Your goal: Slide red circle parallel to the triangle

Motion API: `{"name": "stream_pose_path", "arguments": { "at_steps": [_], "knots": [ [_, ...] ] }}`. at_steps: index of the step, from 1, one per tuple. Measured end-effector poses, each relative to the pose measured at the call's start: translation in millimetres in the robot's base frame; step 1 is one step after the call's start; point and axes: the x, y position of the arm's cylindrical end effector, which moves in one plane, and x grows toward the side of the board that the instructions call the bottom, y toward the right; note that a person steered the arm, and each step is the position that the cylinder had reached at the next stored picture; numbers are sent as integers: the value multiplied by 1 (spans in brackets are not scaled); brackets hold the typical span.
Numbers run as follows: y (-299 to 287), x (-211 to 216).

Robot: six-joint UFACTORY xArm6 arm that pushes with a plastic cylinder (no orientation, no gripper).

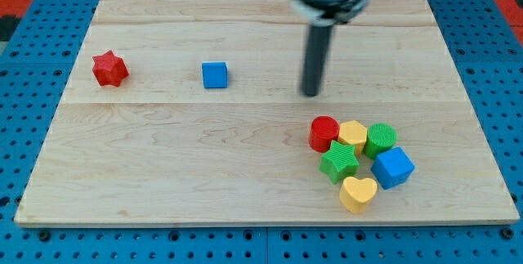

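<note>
The red circle (324,132) is a short red cylinder at the left end of a tight cluster at the view's lower right. Touching it are a yellow hexagon-like block (353,135) and a green star (339,161). I cannot make out a triangle among the blocks. My tip (310,94) is moving over the board just above the red circle and slightly to its left, a short gap away, not touching it.
The cluster also holds a green cylinder (380,139), a blue cube (393,167) and a yellow heart (358,193). A small blue cube (215,74) and a red star (109,69) lie apart at the upper left. The wooden board (163,158) ends near the cluster.
</note>
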Motion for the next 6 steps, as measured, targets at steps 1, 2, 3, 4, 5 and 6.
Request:
{"name": "stream_pose_path", "arguments": {
  "at_steps": [1,2,3,4,5,6],
  "knots": [
    [-72,44],
    [-24,85],
    [47,85],
    [79,72],
    [96,44],
    [94,14]
  ]
}}
